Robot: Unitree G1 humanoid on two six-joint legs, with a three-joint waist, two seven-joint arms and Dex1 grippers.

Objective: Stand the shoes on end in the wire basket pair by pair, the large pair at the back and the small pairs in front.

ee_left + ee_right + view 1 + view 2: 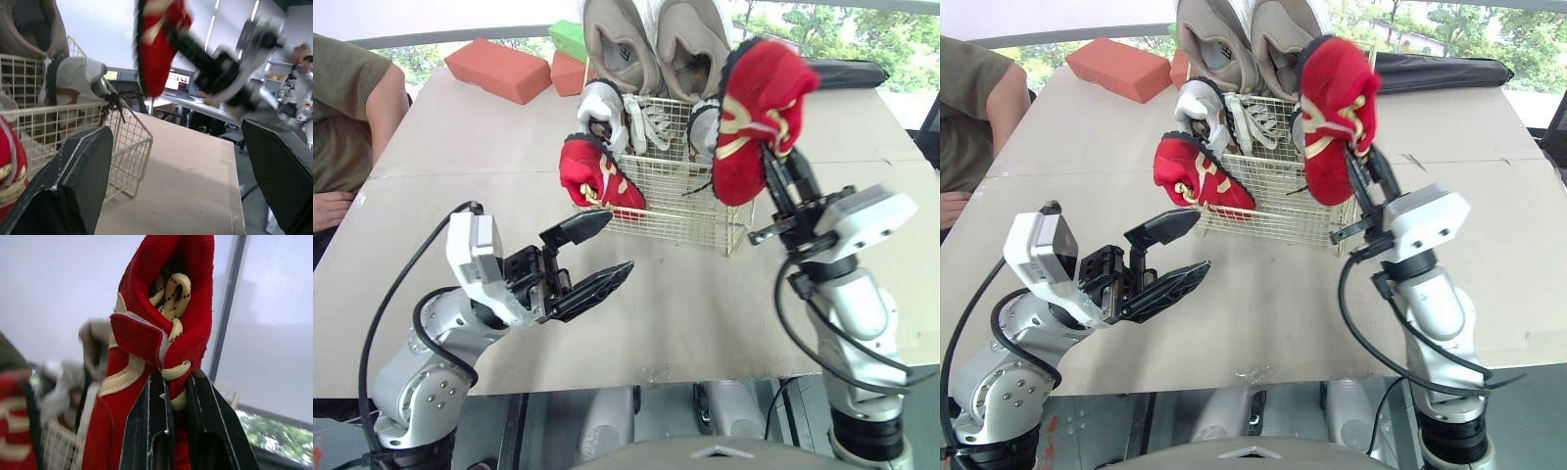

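Note:
A white wire basket point(690, 211) stands at the table's middle back. Two large tan shoes point(622, 44) stand on end at its rear. Small white shoes point(602, 106) sit in front of them, and a small red shoe point(597, 176) leans over the basket's front left corner. My right gripper point(773, 164) is shut on the matching red shoe point(754, 108) by its tongue and cream laces point(171, 328), holding it in the air above the basket's right side. My left gripper point(617, 243) hovers open over the table in front of the basket, nothing between its fingers point(73, 181).
Orange-red foam blocks point(499, 69) and a green one point(570, 39) lie at the table's back left. A person's arm point(357, 108) rests by the left edge. A black object point(847, 73) lies at the back right. Bare tabletop point(685, 304) lies before the basket.

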